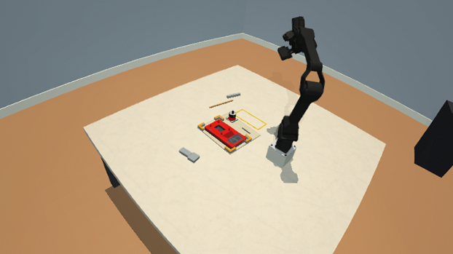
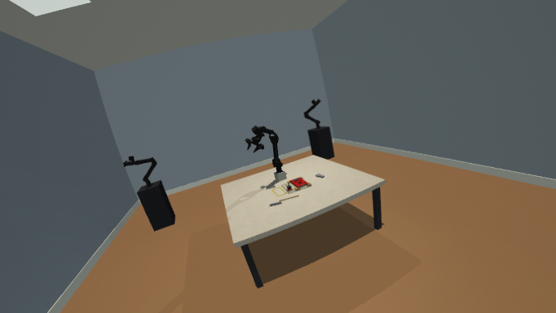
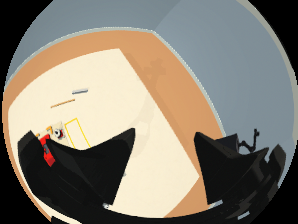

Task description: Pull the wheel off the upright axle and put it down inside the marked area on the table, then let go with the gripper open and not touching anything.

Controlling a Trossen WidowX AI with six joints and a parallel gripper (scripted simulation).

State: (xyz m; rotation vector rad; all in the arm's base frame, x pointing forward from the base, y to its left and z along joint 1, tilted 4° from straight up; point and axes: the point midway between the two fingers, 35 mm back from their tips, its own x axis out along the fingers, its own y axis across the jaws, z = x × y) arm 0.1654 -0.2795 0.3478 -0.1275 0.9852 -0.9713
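Far below my black two-fingered pincer (image 3: 165,156), which hangs part-spread and grips nothing, the small black-and-white wheel (image 1: 232,115) sits on its upright axle beside the yellow-outlined rectangle (image 1: 252,119). Descending crooked, I risk jamming the wheel or knocking the red tray (image 1: 225,131).

— What sits on the tabletop (image 1: 178,203)?
— Centre: a red fixture (image 1: 225,131) on its pale board. At its 1 o'clock, the wheel (image 1: 231,115) and yellow marked area (image 1: 251,119); at 12, a wooden stick (image 1: 221,103) and grey bar (image 1: 233,95); at 8, a grey block (image 1: 189,154); at 3, the arm's base (image 1: 280,154).
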